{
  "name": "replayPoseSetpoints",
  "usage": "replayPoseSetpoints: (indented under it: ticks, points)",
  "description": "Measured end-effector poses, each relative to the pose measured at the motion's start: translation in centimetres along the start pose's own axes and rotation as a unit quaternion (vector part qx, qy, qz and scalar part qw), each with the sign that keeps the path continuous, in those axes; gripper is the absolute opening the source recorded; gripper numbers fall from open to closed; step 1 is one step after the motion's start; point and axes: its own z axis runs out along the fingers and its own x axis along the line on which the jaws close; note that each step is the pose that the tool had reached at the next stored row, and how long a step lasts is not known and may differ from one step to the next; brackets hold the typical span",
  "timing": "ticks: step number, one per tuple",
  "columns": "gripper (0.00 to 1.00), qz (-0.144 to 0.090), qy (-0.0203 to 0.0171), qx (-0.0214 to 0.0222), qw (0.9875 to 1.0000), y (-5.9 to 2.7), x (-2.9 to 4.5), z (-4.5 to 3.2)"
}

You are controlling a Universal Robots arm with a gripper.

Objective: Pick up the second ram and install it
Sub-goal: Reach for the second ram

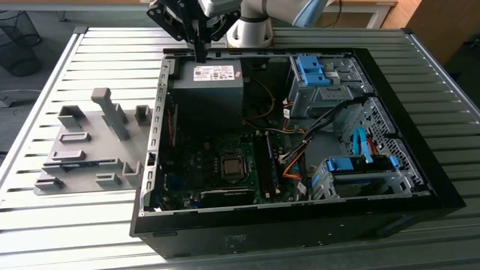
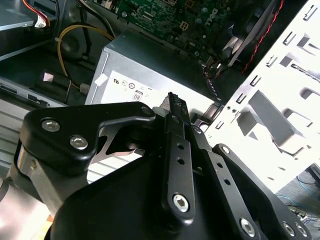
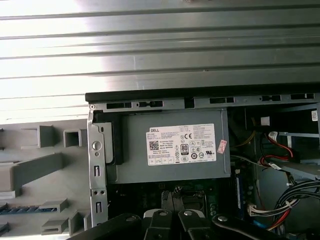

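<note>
My gripper (image 1: 200,55) hangs shut with nothing between its fingers, over the rear wall of the open computer case (image 1: 420,169), just above the grey power supply (image 1: 208,84). Both wrist views show the black fingers (image 2: 172,107) pressed together, and the second shows their tips (image 3: 172,197) over the power supply's labelled side (image 3: 175,150). The second ram (image 1: 81,163) shows as a thin blue-green strip lying in a slot of the grey fixture (image 1: 82,146), on the exterior view's left outside the case. Its end (image 3: 12,209) also appears in the first wrist view. The gripper is well apart from it.
The case lies open on a slatted metal table (image 1: 112,50). Inside are the motherboard (image 1: 225,169), long dark memory slots (image 1: 268,163), loose cables (image 1: 296,154) and drive bays with blue clips (image 1: 311,70). Upright grey fixture posts (image 1: 111,109) stand beside the case wall.
</note>
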Motion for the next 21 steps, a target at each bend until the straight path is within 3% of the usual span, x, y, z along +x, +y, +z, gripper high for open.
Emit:
replayPoseSetpoints:
  ticks: [21]
  points:
    - [0.11, 0.000, 0.0000, 0.0000, 1.0000, -0.08, 0.99, 0.03]
